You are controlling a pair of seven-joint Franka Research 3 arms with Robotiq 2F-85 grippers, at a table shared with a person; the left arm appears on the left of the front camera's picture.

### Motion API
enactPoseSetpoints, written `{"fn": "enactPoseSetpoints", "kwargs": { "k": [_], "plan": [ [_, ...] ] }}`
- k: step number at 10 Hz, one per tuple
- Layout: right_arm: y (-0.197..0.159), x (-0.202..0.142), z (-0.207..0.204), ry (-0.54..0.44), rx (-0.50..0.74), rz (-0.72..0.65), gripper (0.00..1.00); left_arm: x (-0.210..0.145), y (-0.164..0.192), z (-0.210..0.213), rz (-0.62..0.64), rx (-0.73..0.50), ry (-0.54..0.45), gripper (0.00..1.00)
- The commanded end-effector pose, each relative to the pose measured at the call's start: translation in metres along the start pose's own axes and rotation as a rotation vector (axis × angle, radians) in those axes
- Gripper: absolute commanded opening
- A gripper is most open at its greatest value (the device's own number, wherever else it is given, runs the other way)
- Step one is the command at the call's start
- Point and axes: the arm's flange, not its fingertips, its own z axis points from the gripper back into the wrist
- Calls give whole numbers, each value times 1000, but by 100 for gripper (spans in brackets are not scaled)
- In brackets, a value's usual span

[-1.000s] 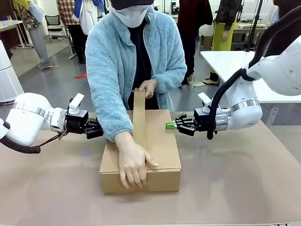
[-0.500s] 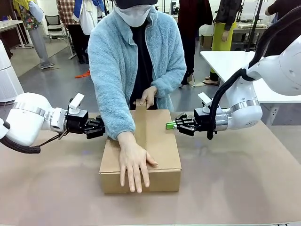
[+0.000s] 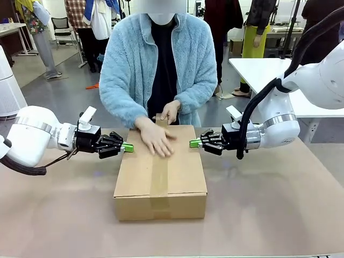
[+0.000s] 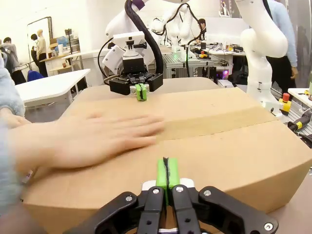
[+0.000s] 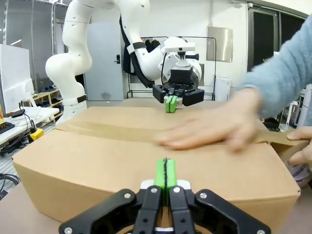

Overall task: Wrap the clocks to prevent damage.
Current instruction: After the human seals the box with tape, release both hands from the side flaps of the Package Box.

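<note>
No clocks are in view. A closed cardboard box [image 3: 183,166] lies in the middle of the table, with a strip of brown tape [image 3: 159,183] running along its top and down its near face. At the box's far end, one of the person's hands [image 3: 156,141] lies flat on the tape, and the other hand [image 3: 171,110] holds the tape's end just past the far edge. My left gripper [image 3: 127,147] is shut, its green pads at the box's left side. My right gripper [image 3: 194,143] is shut at the box's right side. The wrist views show each gripper [image 4: 165,173] [image 5: 165,174] with its pads together at the box's wall [image 4: 229,146] [image 5: 87,156].
The brown table surface [image 3: 269,209] is bare around the box. A white table [image 3: 258,70] stands behind at the right, and people stand farther back. The person in the blue fleece stands at the far edge.
The person's hand slid from the box's near edge along the tape to the far end. The tape, held up before, now lies flat. Both grippers have stayed put.
</note>
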Motion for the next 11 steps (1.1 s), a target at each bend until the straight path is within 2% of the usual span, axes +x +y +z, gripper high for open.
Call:
{"fn": "enactPoseSetpoints", "kwargs": {
  "k": [1,11],
  "plan": [
    [2,-2,-2,4,-15,8,1,-2,1,-1,0,4,4,1],
    [2,-2,-2,4,-15,8,1,-2,1,-1,0,4,4,1]
  ]
}}
